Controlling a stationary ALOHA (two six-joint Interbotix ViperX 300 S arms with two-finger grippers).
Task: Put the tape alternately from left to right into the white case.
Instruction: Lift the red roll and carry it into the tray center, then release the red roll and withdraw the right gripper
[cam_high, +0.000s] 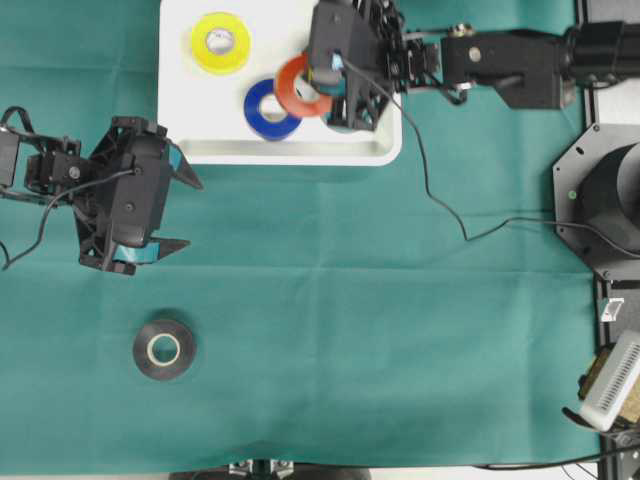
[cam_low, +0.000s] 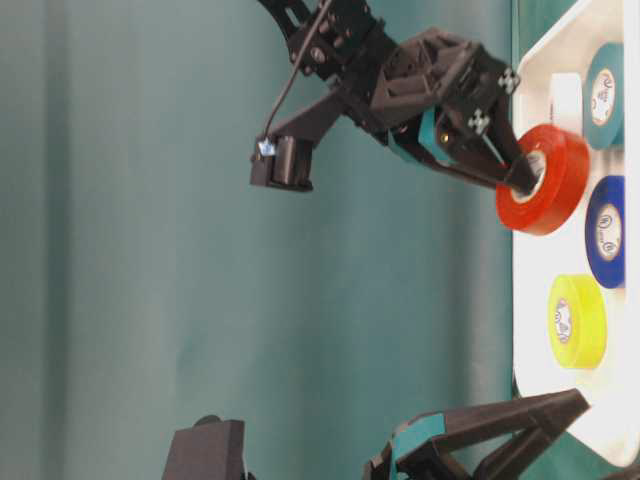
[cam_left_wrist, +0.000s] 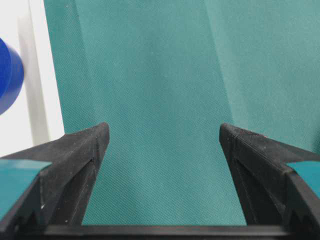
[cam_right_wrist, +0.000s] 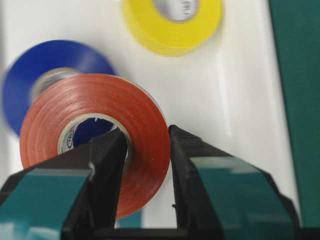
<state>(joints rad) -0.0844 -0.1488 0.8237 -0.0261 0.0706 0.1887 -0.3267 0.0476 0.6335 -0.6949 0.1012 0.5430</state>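
Four tape rolls on show, and a fifth hiding. Going left to right in the overhead view: the left gripper (cam_high: 178, 212) sits over bare green cloth (cam_high: 330, 330) with its jaws spread wide and nothing between them, and its wrist view just shows cloth between the two fingers (cam_left_wrist: 80, 155). Below it, well apart, a black roll (cam_high: 164, 349) lies flat on the cloth on its own.

Up top is the white case (cam_high: 200, 150), touching the far edge of the picture. Inside it the yellow roll (cam_high: 221, 42) lies flat at the left end, then the blue roll (cam_high: 271, 109) near the middle, also flat.

Right next to the blue one is the red roll (cam_high: 303, 85), and that one is pinched by the right gripper (cam_high: 335, 80), one finger through the core and one on the outside, clamped on the roll's wall. From the table-level view the red roll is tilted and lifted clear of the case floor, overlapping the blue roll from above. A teal roll (cam_low: 604, 96) lies in the case at the right end, mostly hidden under the gripper in the overhead shot.
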